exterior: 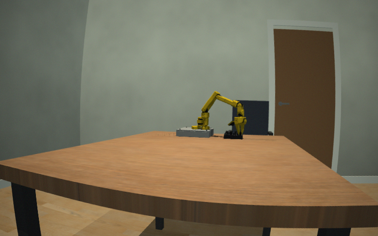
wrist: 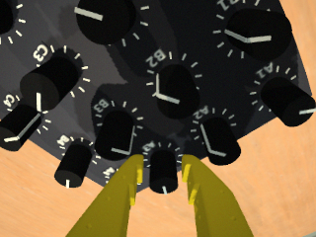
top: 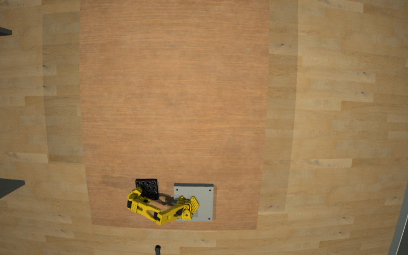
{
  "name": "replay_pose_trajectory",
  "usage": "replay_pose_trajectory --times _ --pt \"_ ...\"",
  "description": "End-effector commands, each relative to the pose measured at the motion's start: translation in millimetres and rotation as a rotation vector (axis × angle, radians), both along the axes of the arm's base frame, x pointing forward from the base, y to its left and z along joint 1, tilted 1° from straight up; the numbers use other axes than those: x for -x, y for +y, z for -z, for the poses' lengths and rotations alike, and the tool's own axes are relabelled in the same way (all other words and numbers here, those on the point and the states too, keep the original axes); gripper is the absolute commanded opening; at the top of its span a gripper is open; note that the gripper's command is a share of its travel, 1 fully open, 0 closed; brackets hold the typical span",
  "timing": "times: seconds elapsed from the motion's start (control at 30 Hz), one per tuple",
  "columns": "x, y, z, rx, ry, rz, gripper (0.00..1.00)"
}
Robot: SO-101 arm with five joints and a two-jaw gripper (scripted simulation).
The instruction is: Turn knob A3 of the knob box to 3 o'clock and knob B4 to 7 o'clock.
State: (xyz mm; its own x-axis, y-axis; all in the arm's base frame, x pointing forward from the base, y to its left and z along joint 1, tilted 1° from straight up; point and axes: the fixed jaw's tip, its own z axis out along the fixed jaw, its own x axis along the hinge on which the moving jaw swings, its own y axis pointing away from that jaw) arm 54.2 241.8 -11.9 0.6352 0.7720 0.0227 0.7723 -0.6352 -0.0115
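The black knob box (top: 146,188) lies on the table left of my base and fills the wrist view (wrist: 152,59). Knob A3 (wrist: 164,170) stands between my two yellow fingers, with a thin gap on each side. My gripper (wrist: 162,174) is narrowly open around it and low over the box's near edge; it also shows in the exterior view (exterior: 240,132). Knob B4 (wrist: 73,165) is to the left of the fingers, its white mark pointing towards the near edge. Knob B3 (wrist: 118,133) and knob A2 (wrist: 217,137) flank A3. Knob A4 is hidden behind my left finger.
My arm stands on a grey base plate (top: 194,202) right of the box, near the table's front edge. A dark chair (exterior: 252,116) and a brown door (exterior: 303,94) are behind the table.
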Motion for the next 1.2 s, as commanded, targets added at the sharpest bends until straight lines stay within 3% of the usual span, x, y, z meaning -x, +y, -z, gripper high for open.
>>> replay_pose_trajectory --times 0.0,1.17 --pt "-1.0 -3.5 2.8 0.022 0.005 0.001 0.1" --pt "1.0 -2.0 2.8 0.022 0.005 0.001 0.04"
